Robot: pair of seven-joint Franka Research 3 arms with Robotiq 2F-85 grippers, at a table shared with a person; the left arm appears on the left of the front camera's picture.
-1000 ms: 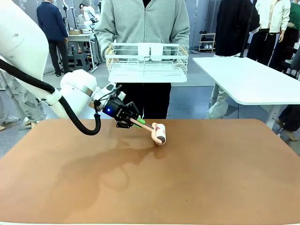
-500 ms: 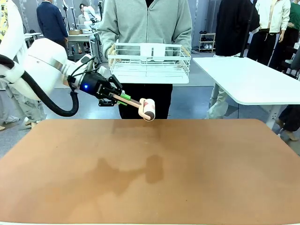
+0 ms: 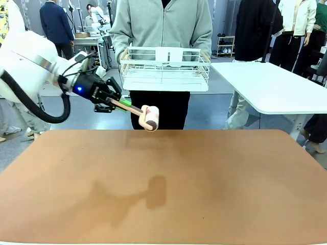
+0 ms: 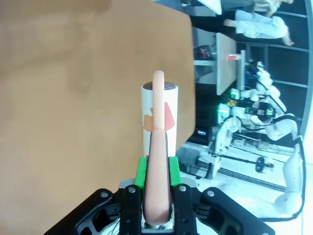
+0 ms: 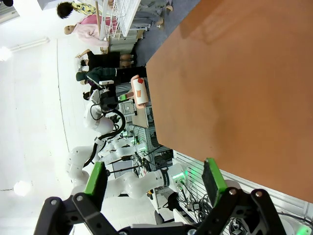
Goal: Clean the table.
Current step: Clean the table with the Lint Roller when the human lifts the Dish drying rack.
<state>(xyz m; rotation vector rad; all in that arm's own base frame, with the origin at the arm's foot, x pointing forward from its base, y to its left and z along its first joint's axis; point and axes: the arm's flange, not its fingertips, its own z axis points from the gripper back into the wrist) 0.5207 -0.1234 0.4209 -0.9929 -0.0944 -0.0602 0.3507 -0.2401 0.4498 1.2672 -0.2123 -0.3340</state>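
My left gripper is shut on the pink handle of a lint roller, holding it in the air over the far edge of the reddish-brown table. The roller's white head points right and down, and its shadow lies on the tabletop. In the left wrist view the green pads clamp the handle, and the roller head sticks out ahead over the table. My right gripper stands open with nothing between its fingers, off the table's edge; the lint roller is visible far off.
A person at the far side holds a white wire basket with both hands, just above and to the right of the roller. A smaller white table stands at the back right. Other people stand behind.
My left gripper has lifted the lint roller off the tabletop and carried it up and to the left. The person's basket has drifted slightly right.
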